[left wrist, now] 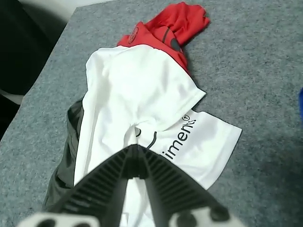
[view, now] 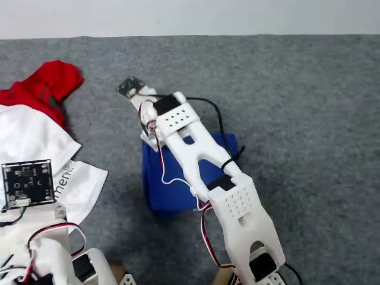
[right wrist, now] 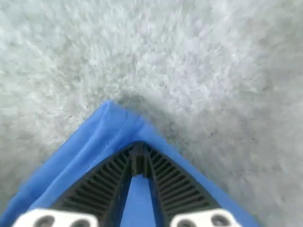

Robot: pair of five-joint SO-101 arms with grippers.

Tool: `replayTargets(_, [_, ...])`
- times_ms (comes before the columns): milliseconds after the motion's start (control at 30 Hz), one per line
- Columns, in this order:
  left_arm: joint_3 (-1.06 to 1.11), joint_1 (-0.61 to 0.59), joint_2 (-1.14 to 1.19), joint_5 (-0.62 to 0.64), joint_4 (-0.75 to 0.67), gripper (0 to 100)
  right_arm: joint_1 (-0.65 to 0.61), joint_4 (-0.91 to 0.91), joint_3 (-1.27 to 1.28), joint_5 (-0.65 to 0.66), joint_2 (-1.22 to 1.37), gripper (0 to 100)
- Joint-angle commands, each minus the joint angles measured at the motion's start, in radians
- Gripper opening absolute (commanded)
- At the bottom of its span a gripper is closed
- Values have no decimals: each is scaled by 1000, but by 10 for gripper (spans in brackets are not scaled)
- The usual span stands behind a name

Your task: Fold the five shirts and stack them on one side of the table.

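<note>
Much of the blue shirt (view: 155, 190) is covered by the right arm (view: 237, 205) in the high view, and in the right wrist view it is cut off by the picture's edge. The white shirt (view: 29, 133) is cropped at the high view's left edge and partly masked by the left arm's camera board (view: 27, 183), while the red shirt (view: 50, 83) is overlapped by it and clipped at the same edge. A dark garment (left wrist: 71, 142) is seen only as a sliver beneath the white shirt in the left wrist view, its kind not to be told, and the shirt's print (left wrist: 182, 135) is partly blocked by the left gripper (left wrist: 137, 149).
</note>
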Motion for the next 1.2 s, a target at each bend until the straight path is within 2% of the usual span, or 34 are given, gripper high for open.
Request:
replayTargets(0, [1,-5,-6,2,-25,2,5,130,-153,2,-120,10])
replayTargets(200, [1,-3,-6,2,-25,2,5,403,-189,-3,-154,10])
replayTargets(367, [1,-3,-6,2,-25,2,48,400,-98,-5,-225,9])
replayTargets(567, [1,-3,-6,2,-20,2,93,400,187,-8,-475,9])
replayTargets(733, [1,-3,-6,2,-20,2,156,397,417,-155,-654,9])
replayTargets(867, [1,-3,-6,3,-20,2,202,395,522,-227,-699,13])
replayTargets(933, [1,-3,-6,3,-20,2,211,390,554,-249,-696,53])
replayTargets(1067, [2,-2,-6,3,-21,2,228,392,566,-353,-647,263])
replayTargets(1167, [8,-2,-2,3,-25,2,242,390,565,-397,-588,350])
